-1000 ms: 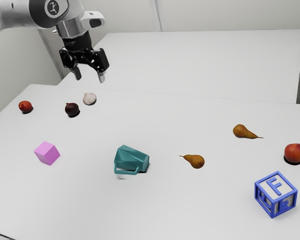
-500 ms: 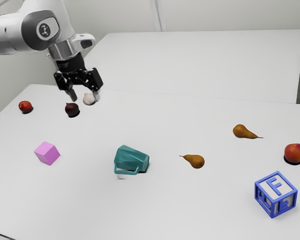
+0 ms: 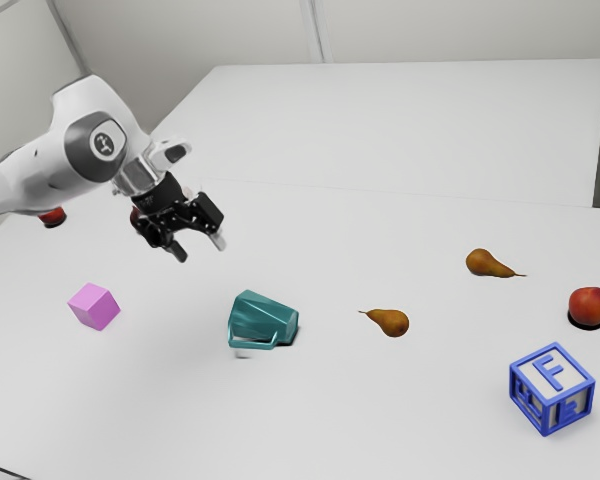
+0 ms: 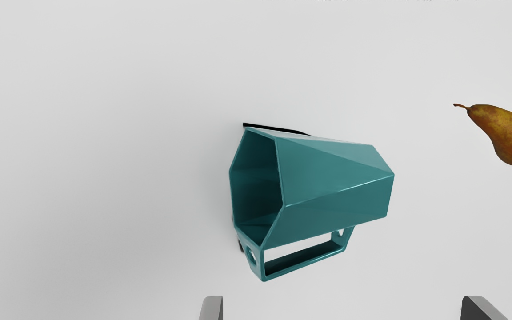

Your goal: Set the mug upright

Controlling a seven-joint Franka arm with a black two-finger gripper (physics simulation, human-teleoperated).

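Teal mug (image 3: 264, 316) on its side, open gripper (image 3: 201, 249) above the table (image 3: 380, 420)

In the exterior view, the arm (image 3: 90, 155) reaches in from the exterior view's left, and the gripper hangs tilted, apart from the mug. The mug lies with its mouth toward the exterior view's left and its handle (image 3: 252, 346) on the camera's side. A brown pear (image 3: 390, 321) rests near its base end, and a second pear (image 3: 485, 264) lies farther toward the exterior view's right. Beyond that are a red fruit (image 3: 588, 306) and a blue-framed letter block (image 3: 551, 388) (an F shows on its top face). A pink cube (image 3: 95, 307) sits on the other side of the mug, well apart from it.

In the wrist view, the fingers (image 4: 211, 309) stand spread wide apart. The mug lies ahead of their tips, its handle nearer to them than its body is. Its hollow inside shows through the mouth, and its narrower base end points toward the pear with the thin stem, partly cut off by the picture's edge.
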